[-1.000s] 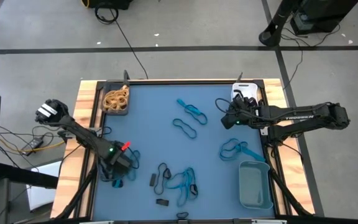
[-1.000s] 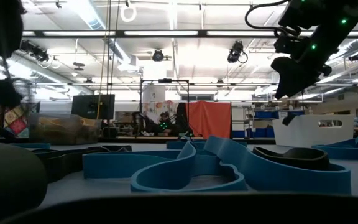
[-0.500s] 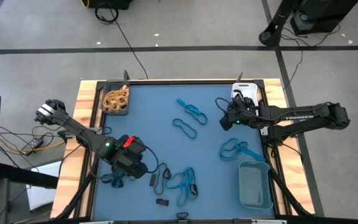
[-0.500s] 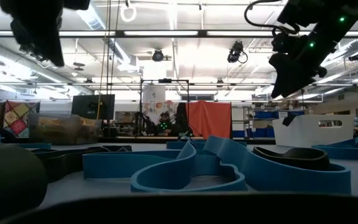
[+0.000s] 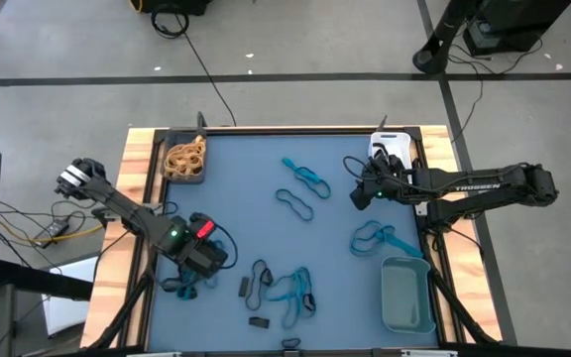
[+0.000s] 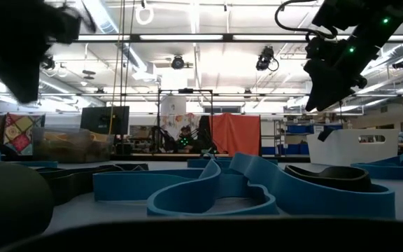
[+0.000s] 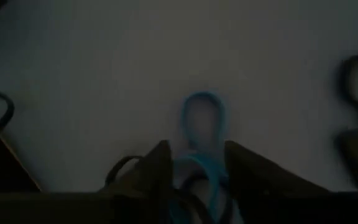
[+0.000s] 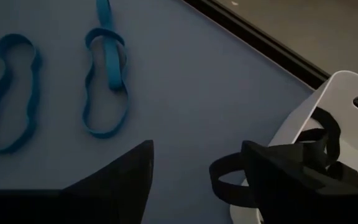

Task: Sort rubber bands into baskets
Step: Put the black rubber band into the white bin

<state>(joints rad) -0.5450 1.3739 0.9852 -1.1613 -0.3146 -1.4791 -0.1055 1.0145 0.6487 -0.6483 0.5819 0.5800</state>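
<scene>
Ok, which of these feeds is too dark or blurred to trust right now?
Left wrist view: very dim and soft, though a blue band shows between the left end effector tips. Low view: a big out-of-focus dark blob fills the near left corner, and the arm at upper left is motion-smeared. Right wrist view: dim but readable. High view: evenly lit and sharp.

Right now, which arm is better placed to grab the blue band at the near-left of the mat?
Left. Its gripper hovers right over that blue rubber band, jaws apart around it. The right gripper sits far across the mat by the white basket.
</scene>
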